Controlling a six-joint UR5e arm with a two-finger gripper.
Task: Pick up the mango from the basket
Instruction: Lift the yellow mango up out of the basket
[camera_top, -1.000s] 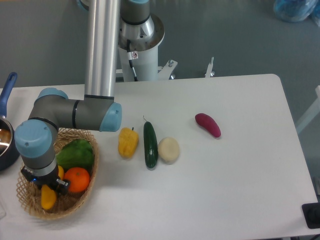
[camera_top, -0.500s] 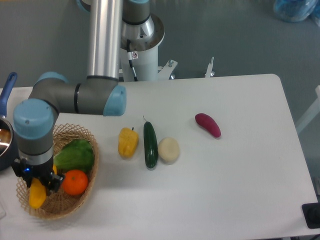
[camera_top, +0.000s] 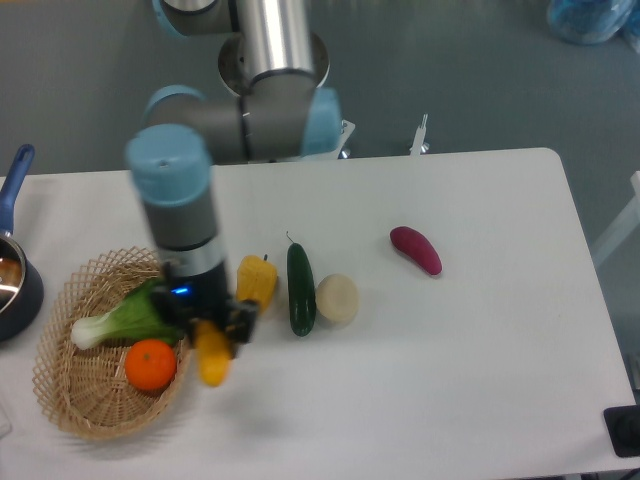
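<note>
My gripper is shut on the mango, a smooth yellow-orange oval fruit that hangs below the fingers just past the right rim of the basket. The wicker basket sits at the table's front left. It holds an orange and a leafy green vegetable with a white stalk. The arm reaches down from the back, and its wrist hides part of the basket's right rim.
A yellow bell pepper, a dark green cucumber and a pale round item lie in a row right of the gripper. A purple eggplant lies farther right. A blue-handled pot stands at the left edge.
The gripper has lifted the mango out of the basket and swung right, from the basket's left side to beyond its right rim. The green vegetable's white stalk now shows.
</note>
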